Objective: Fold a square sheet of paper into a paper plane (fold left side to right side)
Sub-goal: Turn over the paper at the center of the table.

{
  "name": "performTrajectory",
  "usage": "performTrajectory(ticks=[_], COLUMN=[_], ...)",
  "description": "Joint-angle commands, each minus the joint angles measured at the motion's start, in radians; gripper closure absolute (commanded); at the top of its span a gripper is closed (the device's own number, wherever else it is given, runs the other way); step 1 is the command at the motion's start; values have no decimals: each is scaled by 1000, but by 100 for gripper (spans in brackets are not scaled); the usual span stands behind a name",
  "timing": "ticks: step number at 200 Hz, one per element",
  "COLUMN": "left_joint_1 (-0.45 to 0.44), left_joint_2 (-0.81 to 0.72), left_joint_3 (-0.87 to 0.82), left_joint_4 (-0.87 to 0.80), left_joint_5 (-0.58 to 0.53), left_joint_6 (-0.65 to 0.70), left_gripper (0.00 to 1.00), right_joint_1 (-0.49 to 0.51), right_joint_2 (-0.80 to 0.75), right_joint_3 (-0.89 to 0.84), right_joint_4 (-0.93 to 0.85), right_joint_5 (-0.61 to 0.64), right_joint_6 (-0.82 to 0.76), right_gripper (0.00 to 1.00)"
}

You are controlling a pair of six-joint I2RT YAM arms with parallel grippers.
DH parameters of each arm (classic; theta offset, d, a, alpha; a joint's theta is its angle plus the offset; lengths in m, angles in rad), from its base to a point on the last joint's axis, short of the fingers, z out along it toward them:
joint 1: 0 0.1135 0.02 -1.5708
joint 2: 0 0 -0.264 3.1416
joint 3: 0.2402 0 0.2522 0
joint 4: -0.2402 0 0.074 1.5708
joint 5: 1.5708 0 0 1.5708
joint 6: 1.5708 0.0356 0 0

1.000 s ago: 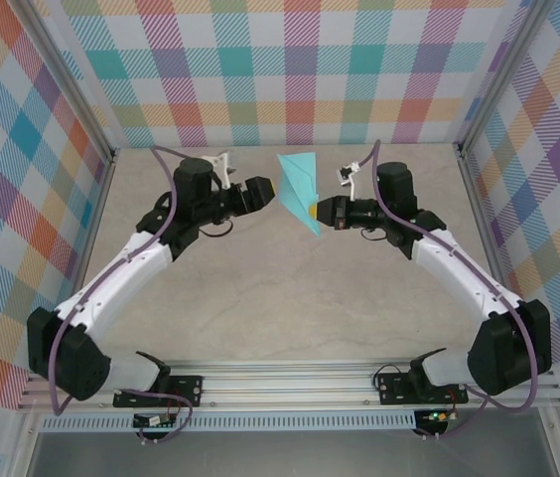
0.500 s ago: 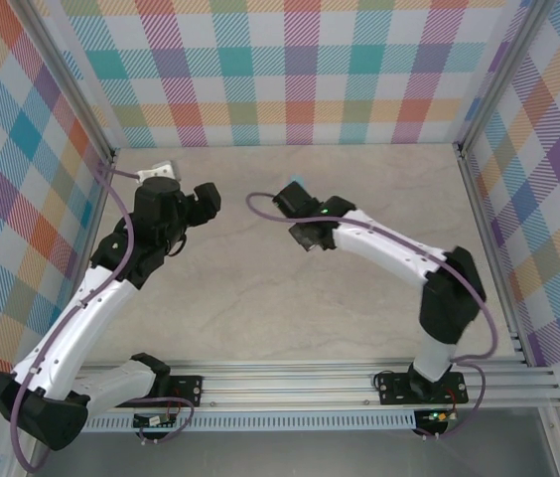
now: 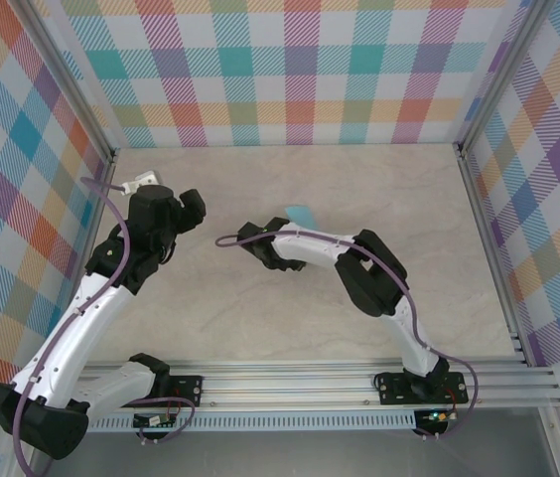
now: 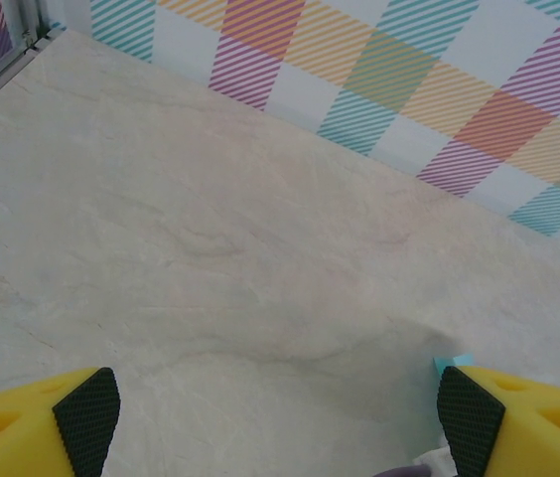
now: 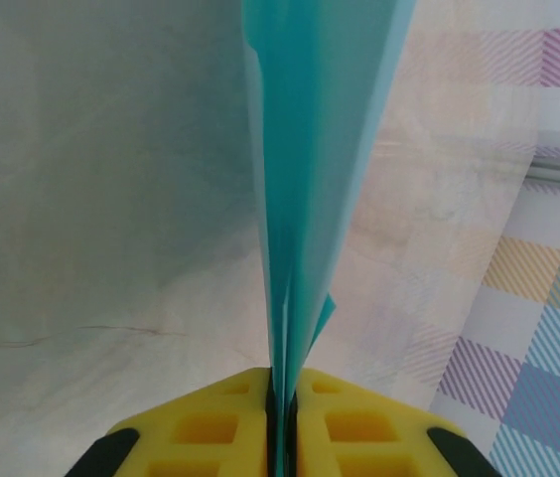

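Turquoise paper plane [image 5: 310, 199] is what I am watching: it stands edge-on in the right wrist view, its folded layers rising straight up from between the yellow fingers of the right tool [image 5: 282, 397], which is clenched on its lower edge. From above I see just a corner of it, a little far of the right wrist, around the middle of the counter [image 4: 210, 229].

A second ago the plane was held up at the far middle, with both tools close on either side of it. Since then the right arm has swung its wrist in towards the left and carried the plane with it, lower and nearer. The left arm has drawn back to the left side. The left tool [image 4: 278, 417] is released, its fingers wide apart with bare counter between them, and a sliver of turquoise shows just beyond its right finger.

I read this as the two-handed work being over for now: the creases look made, the dart shape is there, and the plane now hangs on the right tool alone. What seems left is to work on it with both tools again, and with paper this thin I would lower it flat before letting go, or it may tip or slide
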Motion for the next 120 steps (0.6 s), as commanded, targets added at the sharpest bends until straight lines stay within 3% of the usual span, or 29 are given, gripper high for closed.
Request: performTrajectory(ticks=[1,37,64,86,120], left_joint_1=[8,20,44,56,44], left_joint_2=[12,56,129,229,478], left_joint_3=[-4,-1,-14,-51,-80], left_joint_4=[-8,-8,22,132,430], left_joint_5=[18,91,231,437,796], left_joint_6=[-13,-17,-57,-98,-200], left_gripper=[14,14,12,13,19], right_joint_1=[28,32,15,-49,-287], right_joint_2=[38,-113,-302,-467,-715], right_joint_3=[29,-74,-199,-316,-564], right_joint_4=[-75,30,116,203,441], right_joint_5=[-103,-407,-554,-671,-965], right_joint_6=[52,43,53,73,137], right_gripper=[81,56,36,25,16])
